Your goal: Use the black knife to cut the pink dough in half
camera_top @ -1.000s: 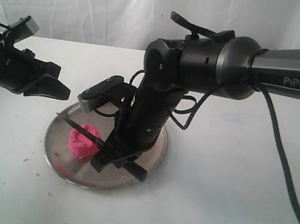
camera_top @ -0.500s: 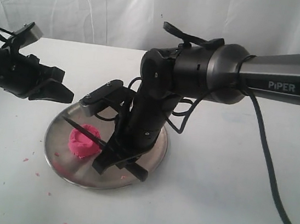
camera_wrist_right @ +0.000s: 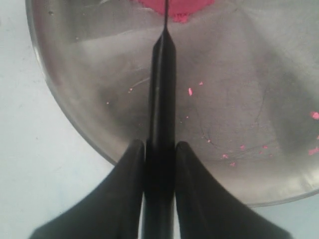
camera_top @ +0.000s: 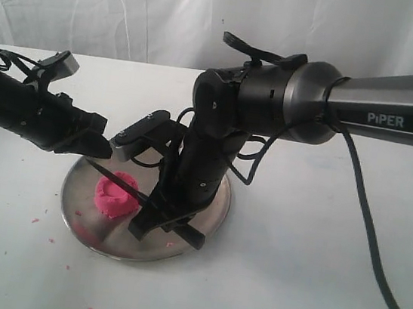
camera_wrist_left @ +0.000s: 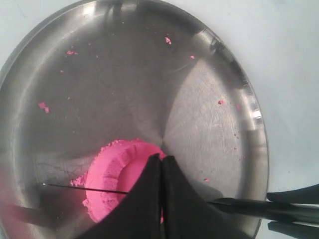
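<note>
The pink dough (camera_top: 112,197) lies as one round, dented puck on the left half of the steel plate (camera_top: 212,201). My right gripper (camera_top: 154,220) is shut on the handle of the black knife (camera_top: 105,173), whose thin blade lies across the top of the dough. The right wrist view shows the knife (camera_wrist_right: 163,74) clamped between the right gripper (camera_wrist_right: 160,144), pointing at the dough (camera_wrist_right: 177,7). My left gripper (camera_top: 105,145) is shut and empty, hovering over the plate's rear left rim. In the left wrist view the left gripper (camera_wrist_left: 161,158) hangs above the dough (camera_wrist_left: 112,172).
Tiny pink crumbs (camera_top: 35,219) dot the white table near the plate and the plate's floor (camera_wrist_left: 124,74). The right arm's bulky elbow (camera_top: 275,95) looms over the plate's right side. A white curtain (camera_top: 134,8) closes the back.
My left arm has swung right and down, from clear of the plate to just over its rear left rim. The right arm and knife have barely shifted.
</note>
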### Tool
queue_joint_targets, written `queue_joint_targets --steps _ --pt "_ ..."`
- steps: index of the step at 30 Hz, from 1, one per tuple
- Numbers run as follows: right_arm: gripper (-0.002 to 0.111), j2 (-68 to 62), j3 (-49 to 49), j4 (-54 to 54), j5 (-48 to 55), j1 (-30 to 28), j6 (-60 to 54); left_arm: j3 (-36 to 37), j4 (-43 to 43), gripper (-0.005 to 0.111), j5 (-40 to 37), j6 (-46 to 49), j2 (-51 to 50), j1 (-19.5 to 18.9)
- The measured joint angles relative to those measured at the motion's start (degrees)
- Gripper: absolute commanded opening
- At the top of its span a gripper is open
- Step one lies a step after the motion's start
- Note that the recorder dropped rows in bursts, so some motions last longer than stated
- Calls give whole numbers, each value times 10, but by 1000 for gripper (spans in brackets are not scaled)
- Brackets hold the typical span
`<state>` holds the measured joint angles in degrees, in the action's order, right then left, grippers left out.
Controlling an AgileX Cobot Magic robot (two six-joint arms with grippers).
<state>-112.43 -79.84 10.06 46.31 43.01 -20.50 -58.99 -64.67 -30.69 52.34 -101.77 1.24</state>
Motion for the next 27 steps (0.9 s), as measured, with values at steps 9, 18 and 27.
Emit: queue_joint_targets --steps 9,18,27 --pt "0 0 0 0 0 0 1 0 31 0 -10 -4 -5 0" --pt "0 0 0 0 -1 0 1 0 33 0 0 -7 -8 0" --pt "0 0 0 0 -3 0 1 0 37 0 30 -7 -27 0"
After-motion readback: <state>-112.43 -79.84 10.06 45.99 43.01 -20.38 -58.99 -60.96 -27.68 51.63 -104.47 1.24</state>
